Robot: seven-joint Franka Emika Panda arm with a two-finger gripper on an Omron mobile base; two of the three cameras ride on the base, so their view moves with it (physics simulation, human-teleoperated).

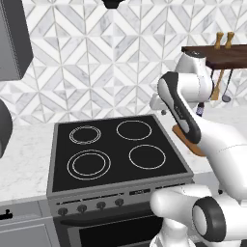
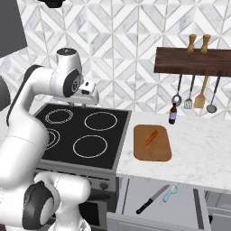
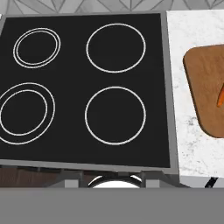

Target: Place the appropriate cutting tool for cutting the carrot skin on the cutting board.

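To my left lies the black glass stovetop [image 2: 83,131] with four white-ringed burners, and my hand hangs above it, looking straight down on it. My white two-finger gripper [image 2: 80,104] sits high over the front part of the stove; its fingers are too small and hidden for me to tell whether they are spread or closed, and I see nothing between them.

Further right, on the white marble counter [image 2: 198,149], rests the flat brown wooden cutting board [image 2: 152,143] with rounded corners, just beside the stove. The small slim orange carrot [image 2: 151,138] lies tilted on the board.

Below the counter edge, an open drawer [image 2: 180,205] holds a black-handled kitchen knife [image 2: 152,199] and, just right of it, a pale blue peeler [image 2: 170,193].

A small dark bottle [image 2: 173,113] stands behind the board.
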